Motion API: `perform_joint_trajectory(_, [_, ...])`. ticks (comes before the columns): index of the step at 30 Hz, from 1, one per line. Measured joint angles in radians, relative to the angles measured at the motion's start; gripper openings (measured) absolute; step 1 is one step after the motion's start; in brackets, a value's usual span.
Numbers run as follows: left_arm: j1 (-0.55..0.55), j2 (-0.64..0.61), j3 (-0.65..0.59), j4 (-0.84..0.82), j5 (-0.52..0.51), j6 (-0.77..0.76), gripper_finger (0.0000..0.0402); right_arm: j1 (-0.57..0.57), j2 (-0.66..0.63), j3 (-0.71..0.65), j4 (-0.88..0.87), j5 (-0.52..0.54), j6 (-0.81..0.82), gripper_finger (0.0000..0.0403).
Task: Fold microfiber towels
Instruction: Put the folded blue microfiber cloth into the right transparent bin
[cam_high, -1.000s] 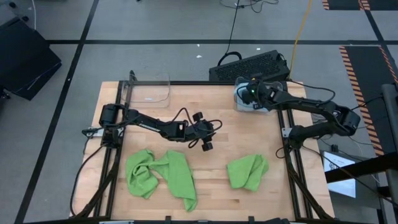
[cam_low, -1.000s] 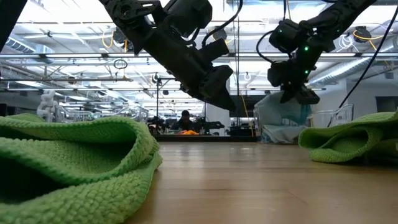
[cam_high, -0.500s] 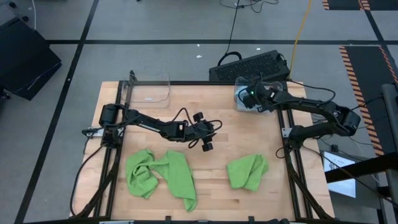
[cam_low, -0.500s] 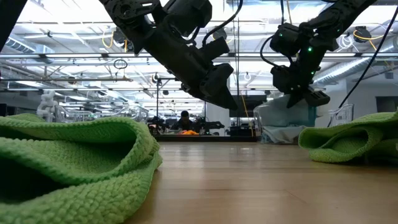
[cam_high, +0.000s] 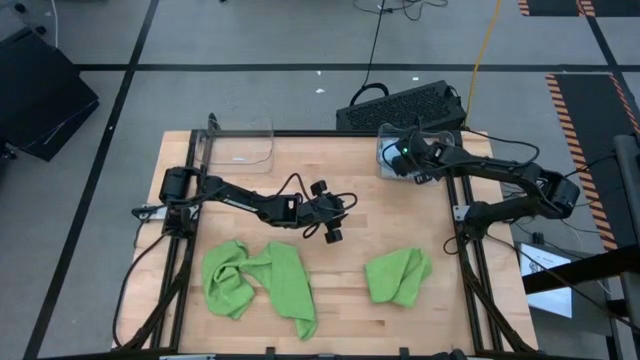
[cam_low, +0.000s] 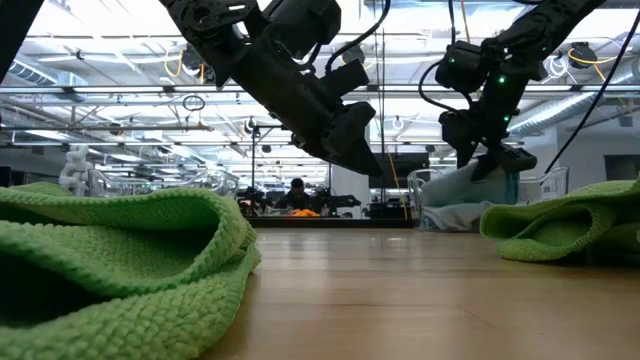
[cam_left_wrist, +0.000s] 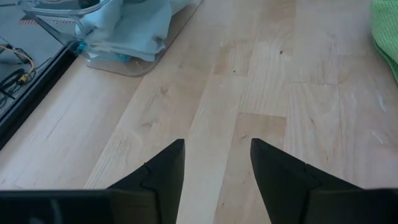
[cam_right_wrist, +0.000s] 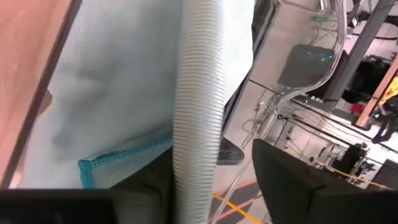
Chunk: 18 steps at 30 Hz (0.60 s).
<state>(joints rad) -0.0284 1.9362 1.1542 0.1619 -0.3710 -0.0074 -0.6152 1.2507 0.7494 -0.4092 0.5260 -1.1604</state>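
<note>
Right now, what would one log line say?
right tool: open over blue towel in bin | left tool: open, mid-table | green towels: unfolded

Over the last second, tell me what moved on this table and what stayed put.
The right hand dropped lower over the clear bin at the far right corner and opened its fingers, with the light blue towel lying right beneath it. The left hand stayed open, hovering mid-table. Both green towels lie unmoved near the front edge.
</note>
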Motion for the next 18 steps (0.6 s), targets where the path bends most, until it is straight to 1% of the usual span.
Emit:
perform_joint_trajectory(4, [0.0, 0.0, 0.0, 0.0, 0.004, 0.0, 0.0184, 0.0, 0.0, 0.0, -0.002, -0.017, 0.093, 0.0202])
perform_joint_trajectory(8, [0.0, 0.0, 0.0, 0.0, 0.005, 0.0, 0.0184, -0.009, 0.0, 0.0, -0.008, -0.041, 0.166, 0.0215])
perform_joint_trajectory(11, [0.0, 0.0, 0.0, 0.0, 0.005, 0.0, 0.0184, -0.02, -0.001, 0.0, -0.029, -0.047, 0.197, 0.0217])
perform_joint_trajectory(13, [0.0, 0.0, 0.0, 0.0, 0.011, 0.0, 0.0184, -0.035, -0.012, 0.004, -0.065, -0.07, 0.221, 0.0215])
perform_joint_trajectory(18, [0.0, 0.0, 0.0, 0.011, 0.041, -0.001, 0.0184, -0.1, -0.043, 0.048, -0.177, -0.192, 0.322, 0.0206])
